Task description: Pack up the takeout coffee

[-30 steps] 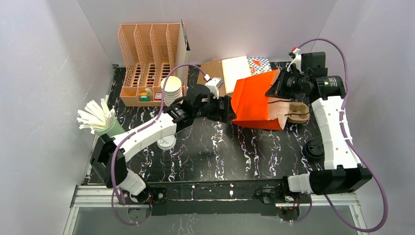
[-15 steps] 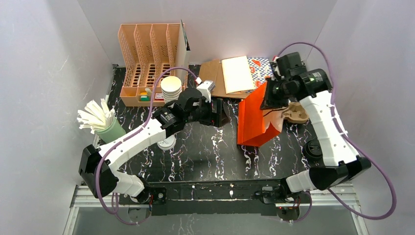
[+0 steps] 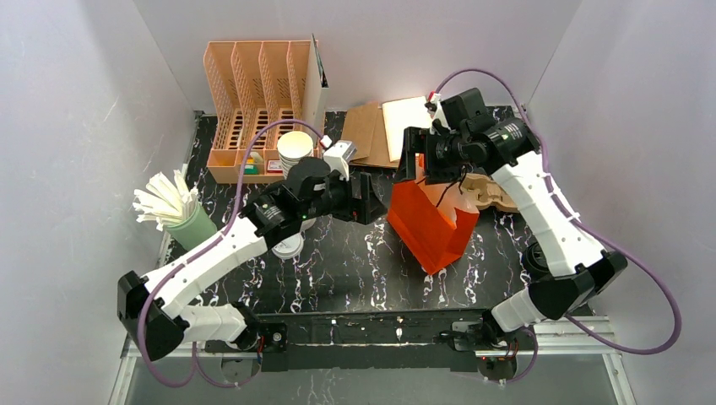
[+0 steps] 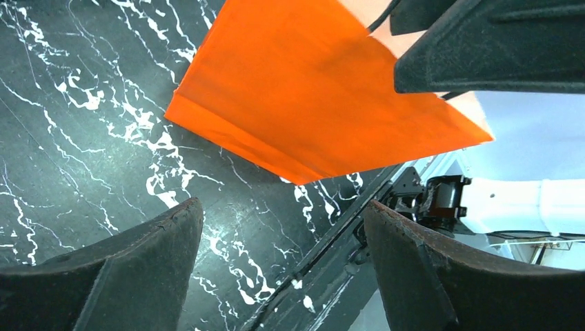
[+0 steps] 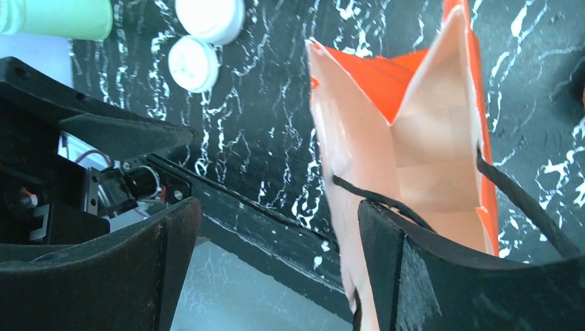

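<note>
My left gripper (image 4: 283, 207) gapes wide beside the orange paper bag (image 4: 310, 89) on the black marbled table (image 4: 69, 138). My right gripper (image 5: 279, 207) spreads wide over the bag's open top.

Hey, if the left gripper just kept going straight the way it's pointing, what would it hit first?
Most likely the orange paper bag. The left gripper is open and points at the bag's flat side, with only bare tabletop in between. The depth is hard to judge from the wrist view.
</note>
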`<state>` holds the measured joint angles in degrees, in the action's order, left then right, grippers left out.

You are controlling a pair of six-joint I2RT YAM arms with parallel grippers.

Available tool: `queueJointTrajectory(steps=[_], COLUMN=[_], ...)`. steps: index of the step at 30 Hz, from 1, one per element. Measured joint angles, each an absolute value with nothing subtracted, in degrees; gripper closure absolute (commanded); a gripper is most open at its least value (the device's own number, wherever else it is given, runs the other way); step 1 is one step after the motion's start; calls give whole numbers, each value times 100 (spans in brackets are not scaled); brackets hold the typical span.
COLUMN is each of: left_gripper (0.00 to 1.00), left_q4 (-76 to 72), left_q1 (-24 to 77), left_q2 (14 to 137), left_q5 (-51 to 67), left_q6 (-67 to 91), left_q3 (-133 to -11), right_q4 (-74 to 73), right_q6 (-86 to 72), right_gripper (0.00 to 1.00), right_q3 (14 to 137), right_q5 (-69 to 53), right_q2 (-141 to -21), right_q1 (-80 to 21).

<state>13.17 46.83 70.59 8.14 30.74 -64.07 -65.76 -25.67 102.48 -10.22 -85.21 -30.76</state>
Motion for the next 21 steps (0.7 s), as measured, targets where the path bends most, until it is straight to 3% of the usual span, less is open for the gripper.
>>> queueJointTrajectory(steps=[11, 14, 21], left_gripper=[21, 22, 26], left_q4=[775, 561, 419], left_q1=[4742, 5009, 6047], left_q2=[6823, 6901, 7242], left_q5=[834, 733, -14], left_q6=[3909, 4163, 4032], left_q3=[-6099, -6036, -6202], right_q4=[-6071, -5959, -5763], right_q6=[-2486, -2440, -2401], right_gripper=[14, 23, 33], right_q3=[10425, 10455, 10663], right_q5=[-1433, -1356, -598], right_q2=[-7937, -7712, -7081], right_q1=[-3076, -3076, -3076])
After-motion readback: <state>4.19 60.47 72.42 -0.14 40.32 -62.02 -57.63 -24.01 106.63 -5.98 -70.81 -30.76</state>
